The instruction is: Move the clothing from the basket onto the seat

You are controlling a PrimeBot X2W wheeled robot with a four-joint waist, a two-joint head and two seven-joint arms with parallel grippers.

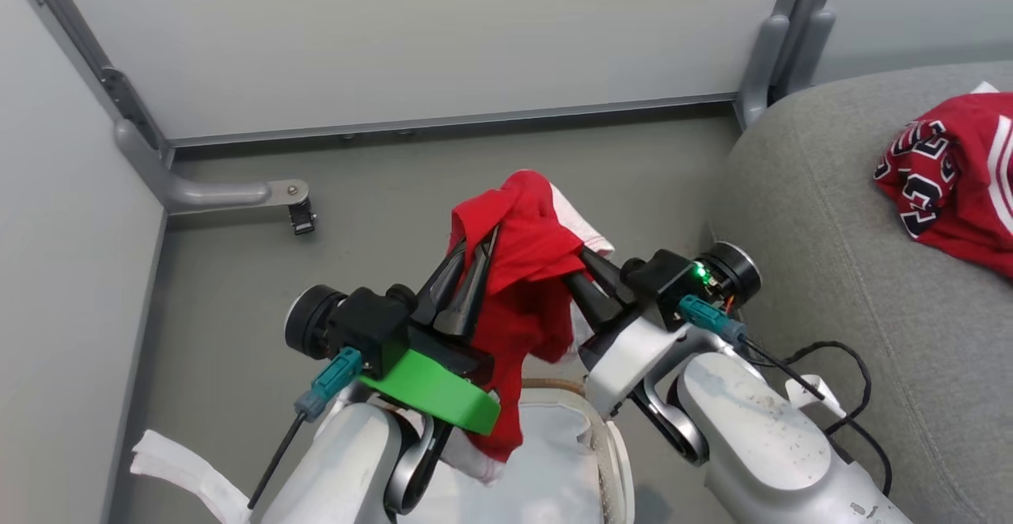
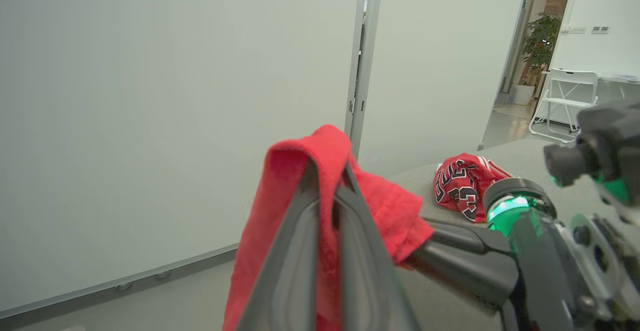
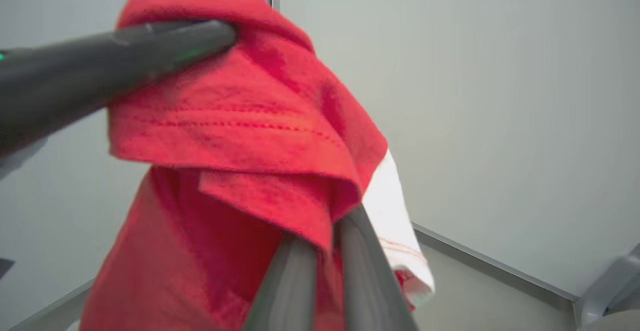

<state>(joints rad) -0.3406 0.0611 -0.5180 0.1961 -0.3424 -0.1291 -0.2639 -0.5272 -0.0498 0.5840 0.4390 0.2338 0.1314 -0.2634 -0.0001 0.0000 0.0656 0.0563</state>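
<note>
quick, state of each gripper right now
left gripper: shut on the red garment
right gripper: shut on the same red garment

Grey seat point(image 1: 823, 286) mostly bare cushion, jersey point(image 1: 954, 184) heaped at seat's far right, partition post point(image 1: 772, 57) touching seat's far-left corner, open floor point(image 1: 380, 191) left of seat.

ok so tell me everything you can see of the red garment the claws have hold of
The red garment is soft, knit-looking cloth, plain red with a stitched hem and a white striped trim panel at its far edge. It is bunched and held up in the air, draped over the tips of the left claw and pinched by the right claw, both shut on it. Its tail hangs down over the basket; whether the two touch cannot be told.
</note>
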